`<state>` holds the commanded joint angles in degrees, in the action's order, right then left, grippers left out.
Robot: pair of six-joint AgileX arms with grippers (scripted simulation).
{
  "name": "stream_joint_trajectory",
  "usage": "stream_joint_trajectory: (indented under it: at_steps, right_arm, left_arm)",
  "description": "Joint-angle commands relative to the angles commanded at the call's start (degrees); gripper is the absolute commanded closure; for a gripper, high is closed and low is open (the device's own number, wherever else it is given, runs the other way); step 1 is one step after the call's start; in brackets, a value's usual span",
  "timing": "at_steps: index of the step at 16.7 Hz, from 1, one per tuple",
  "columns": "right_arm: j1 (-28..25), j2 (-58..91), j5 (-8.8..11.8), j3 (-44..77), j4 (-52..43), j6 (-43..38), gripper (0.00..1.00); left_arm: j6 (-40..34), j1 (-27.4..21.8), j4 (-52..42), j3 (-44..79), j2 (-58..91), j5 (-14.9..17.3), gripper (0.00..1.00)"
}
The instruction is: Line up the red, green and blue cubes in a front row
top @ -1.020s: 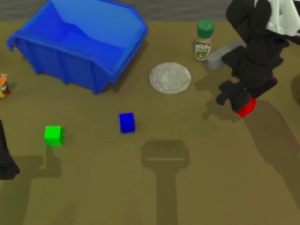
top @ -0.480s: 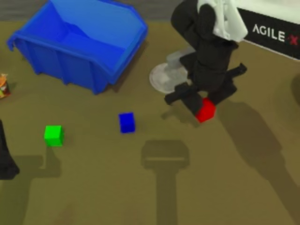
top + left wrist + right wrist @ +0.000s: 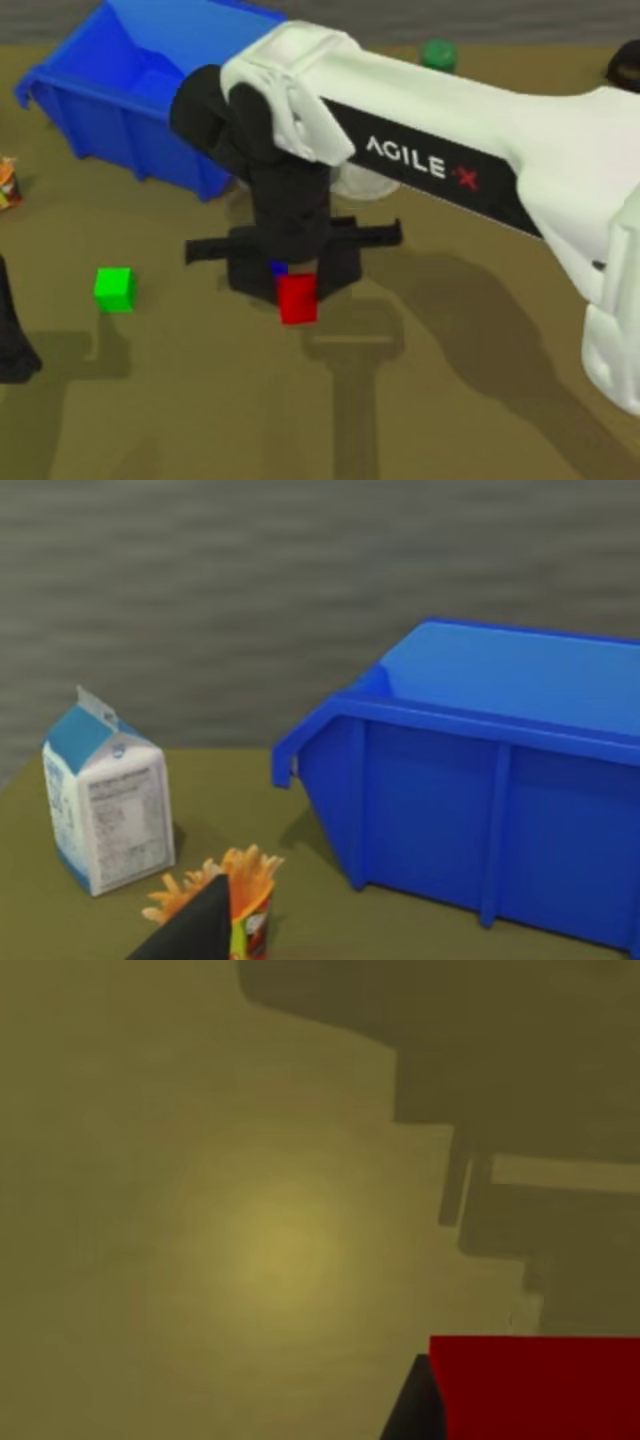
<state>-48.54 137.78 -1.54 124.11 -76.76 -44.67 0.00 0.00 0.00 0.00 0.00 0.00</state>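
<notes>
Spanning the top view from the right edge to the centre, the white and black right arm (image 3: 480,170) of the AgileX pair reaches across the olive surface (image 3: 480,420), casting a broad shadow below it. A large blue bin (image 3: 120,90) occupies the upper left of the frame, partly covered by the arm; in the left wrist view the same bin fills the right half. The right hand (image 3: 296,290) sits at the centre of the top view, pinching the red cube (image 3: 297,299), whose lower face shows just under the black fingers; the right wrist view shows that cube at its lower right corner above bare surface. Only a sliver of the blue cube (image 3: 279,267) is visible, directly above the red one in the frame and touching or nearly touching it; which cannot be told. The left arm (image 3: 12,340) stays parked at the left edge, lower half of the frame; whether its hand is spread or pressed together cannot be told. A milk carton (image 3: 108,800) and a small carton of French fries stand near the bin in the left wrist view. The green cube (image 3: 114,289) rests alone at centre left, well apart from the other two.
</notes>
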Motion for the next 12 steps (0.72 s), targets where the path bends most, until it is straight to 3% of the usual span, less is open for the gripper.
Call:
stream_joint_trajectory:
  at_steps: [4, 12]
  right_arm:
    - [-4.96, 0.92, -0.56, 3.99, -1.56, -8.85, 1.00]
    - [-5.31, 0.86, -0.55, 1.90, 0.83, -9.63, 1.00]
  left_arm:
    - [0.00, 0.00, 0.00, 0.00, 0.00, 0.00, 0.00]
    - [0.00, 0.00, 0.00, 0.00, 0.00, 0.00, 0.00]
